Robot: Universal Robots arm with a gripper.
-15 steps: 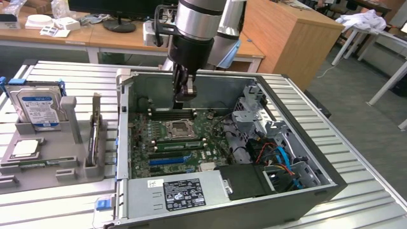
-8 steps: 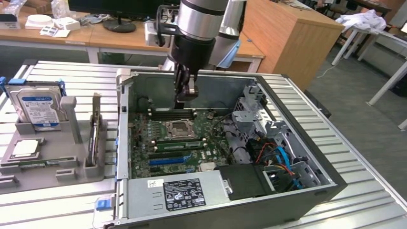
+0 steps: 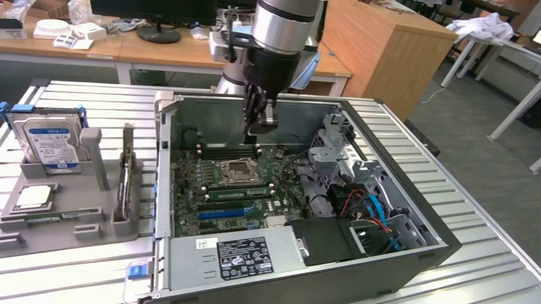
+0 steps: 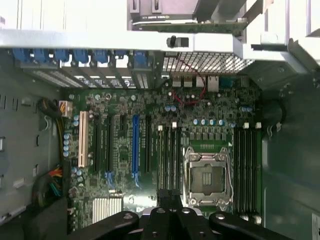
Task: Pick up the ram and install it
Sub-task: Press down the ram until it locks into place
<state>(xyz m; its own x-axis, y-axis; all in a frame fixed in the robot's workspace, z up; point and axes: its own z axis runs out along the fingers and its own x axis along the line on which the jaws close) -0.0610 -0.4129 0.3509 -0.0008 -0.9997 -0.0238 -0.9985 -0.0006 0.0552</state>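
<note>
Open grey desktop computer case [image 3: 372, 190] lying on its side on a slatted metal tabletop [image 3: 473, 209], with the green motherboard [image 3: 190, 183] facing up. The black gripper [image 3: 260, 123] on the silver arm hung over the far half of the board, above the square metal processor socket [image 3: 239, 169]. Its fingers [image 4: 163, 196] were pressed together and held nothing, and they stood clear of the board.

The ram [image 3: 241, 190], a long, narrow green circuit-board stick, appeared to sit on edge in a black slot just on the near side of the socket. Whether it was fully seated could not be told. The other black memory slots [image 4: 246, 165] ran alongside the socket.

Around the work area stood the case walls, a grey metal drive cage [image 3: 338, 152] on the exterior view's right, red and blue cables [image 3: 376, 212] beside it, and a grey power supply [image 3: 245, 256] with a black label along the near edge. Blue expansion slots [image 4: 135, 142] lay between the ram and the power supply.

Outside the case, on the exterior view's left, a grey plastic fixture [image 3: 93, 209] held a blue-labelled silver hard drive [image 3: 50, 142], a square silver processor chip [image 3: 34, 197], an upright card [image 3: 127, 171], and a thin green strip [image 3: 59, 217] too small to identify.
</note>
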